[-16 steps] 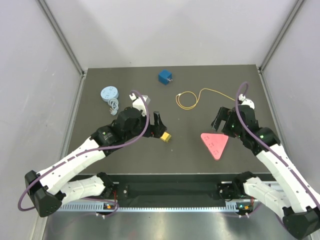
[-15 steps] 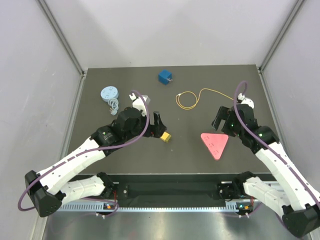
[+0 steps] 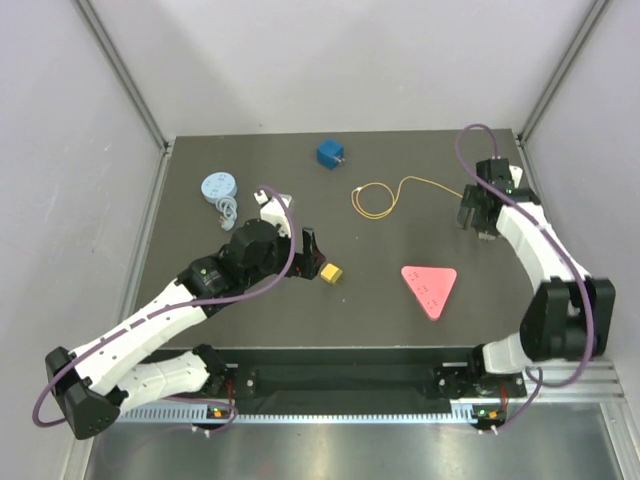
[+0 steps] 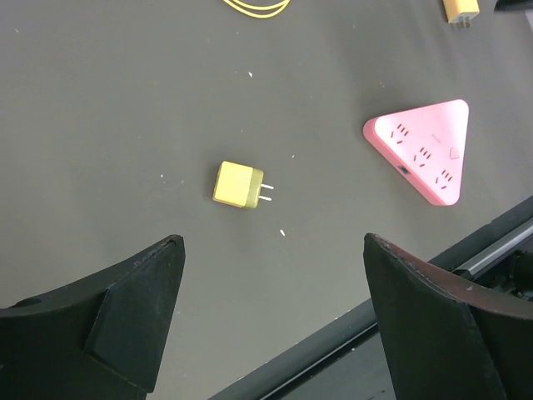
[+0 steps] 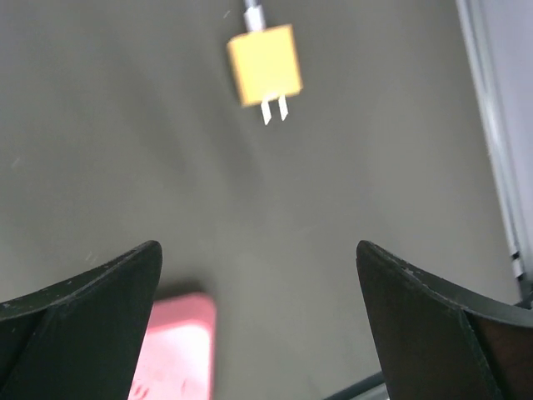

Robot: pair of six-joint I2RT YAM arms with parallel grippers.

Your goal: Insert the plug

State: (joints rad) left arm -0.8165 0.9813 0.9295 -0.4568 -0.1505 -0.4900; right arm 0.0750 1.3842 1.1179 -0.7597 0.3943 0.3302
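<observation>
Yellow plug (image 4: 239,184) lies mid-frame, prongs pointing right; left gripper (image 4: 271,242) hangs wide and empty below it; straddle its flat sides before closing; right gripper (image 5: 256,246) is wide and empty too.

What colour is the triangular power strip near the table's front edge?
Pink. The power strip shows best in the left wrist view, where its socket holes are visible.

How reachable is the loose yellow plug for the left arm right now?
Probably yes: the left gripper hangs open close to the loose yellow plug, prongs facing away, with nothing between them.
</observation>
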